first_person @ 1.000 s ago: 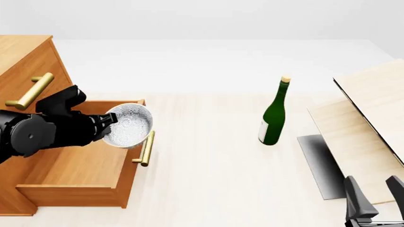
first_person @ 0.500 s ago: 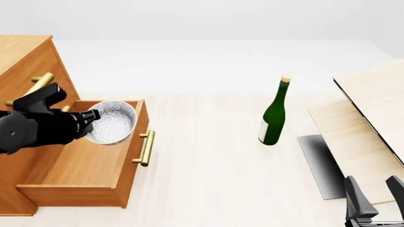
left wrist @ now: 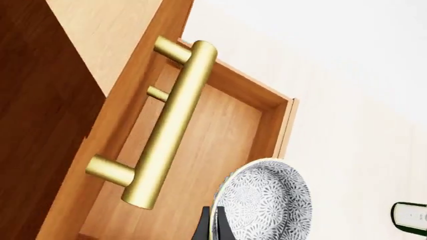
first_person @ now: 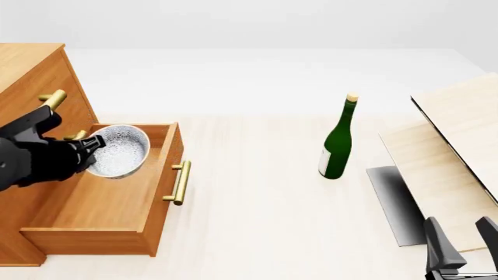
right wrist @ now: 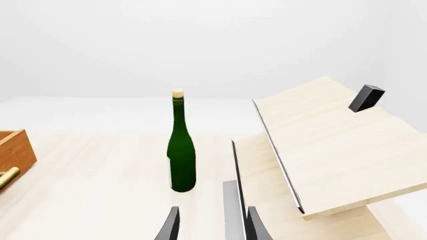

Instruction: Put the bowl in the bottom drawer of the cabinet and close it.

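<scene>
Item: left gripper (first_person: pixel 87 147) pinching the rim of the speckled white-grey bowl (first_person: pixel 116 150), hovering over the open orange-brown wooden bottom drawer (first_person: pixel 109 201) at frame left.

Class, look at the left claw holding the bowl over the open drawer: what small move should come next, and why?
Probably lower the bowl a little into the bottom drawer before letting go. The left claw grips its rim, and the bowl hangs tilted above the drawer's bare floor, inside its walls, so a short descent should seat it without a drop.
</scene>
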Available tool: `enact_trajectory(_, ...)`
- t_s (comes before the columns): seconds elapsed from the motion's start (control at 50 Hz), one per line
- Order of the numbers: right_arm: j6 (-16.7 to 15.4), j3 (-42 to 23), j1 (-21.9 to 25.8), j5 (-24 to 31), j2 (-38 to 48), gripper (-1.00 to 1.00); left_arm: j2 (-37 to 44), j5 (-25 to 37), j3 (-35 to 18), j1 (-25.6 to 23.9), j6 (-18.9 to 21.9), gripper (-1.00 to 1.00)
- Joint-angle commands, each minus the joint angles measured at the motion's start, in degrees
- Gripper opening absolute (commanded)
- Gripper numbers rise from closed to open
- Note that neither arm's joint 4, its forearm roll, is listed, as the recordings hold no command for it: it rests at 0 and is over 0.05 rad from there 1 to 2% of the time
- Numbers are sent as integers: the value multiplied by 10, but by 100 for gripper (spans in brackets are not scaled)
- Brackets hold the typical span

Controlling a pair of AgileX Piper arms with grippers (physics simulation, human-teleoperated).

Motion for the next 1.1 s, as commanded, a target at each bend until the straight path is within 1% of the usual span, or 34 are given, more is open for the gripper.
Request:
enact_trajectory(0.02,0,0,0,0,0,100,-2,-13,21,42,6,-100)
enact_trajectory(0.12,0,0,0,0,0,100,5,-22,26,49,6,-100)
enact_trajectory(0.24,0,0,0,0,0,100,13,-38,38,55,0,-100)
enact_trajectory(0.26,0,0,0,0,0,100,14,-41,43,53,-7,-100)
enact_trajectory(0.36,0,0,0,0,0,100,24,-58,54,61,-7,-100)
enact_trajectory(0.38,0,0,0,0,0,100,25,-63,61,57,-16,-100)
enact_trajectory(0.6,0,0,0,0,0,100,50,-89,73,62,-17,-100)
enact_trajectory(0.62,0,0,0,0,0,100,51,-93,77,58,-23,-100)
enact_trajectory(0.94,0,0,0,0,0,100,86,-120,81,73,-14,-100)
enact_trajectory(1.1,0,0,0,0,0,100,103,-137,92,70,-18,-100)
